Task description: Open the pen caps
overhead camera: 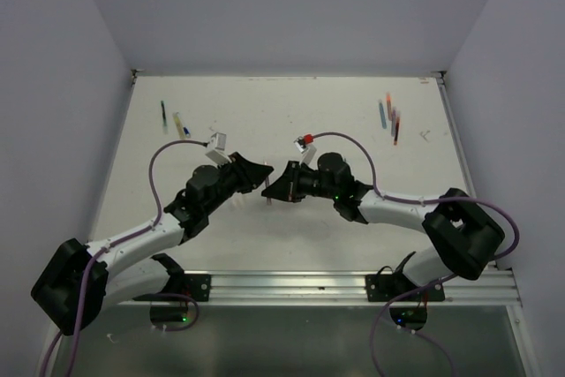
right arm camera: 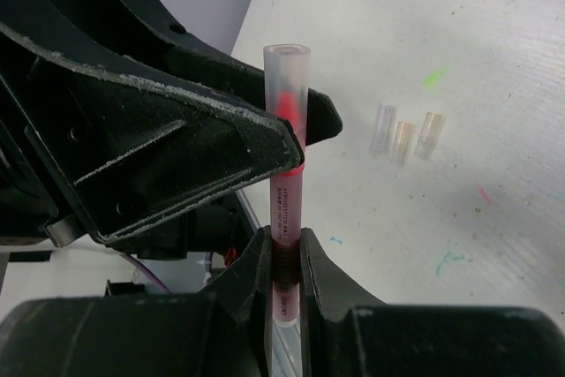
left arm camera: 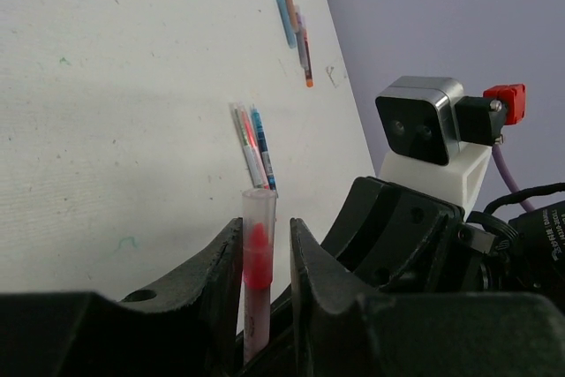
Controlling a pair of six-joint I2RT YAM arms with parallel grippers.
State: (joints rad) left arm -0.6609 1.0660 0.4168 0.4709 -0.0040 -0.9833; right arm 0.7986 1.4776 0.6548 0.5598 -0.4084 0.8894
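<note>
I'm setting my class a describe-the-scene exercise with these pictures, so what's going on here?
Two robot arms meet over the middle of the table with one red pen between them. The right gripper is shut on its barrel. The left gripper stands around the clear cap, a sliver of gap showing on one side, so it is not clamped. The cap is still on. Three loose clear caps lie on the table nearby.
</note>
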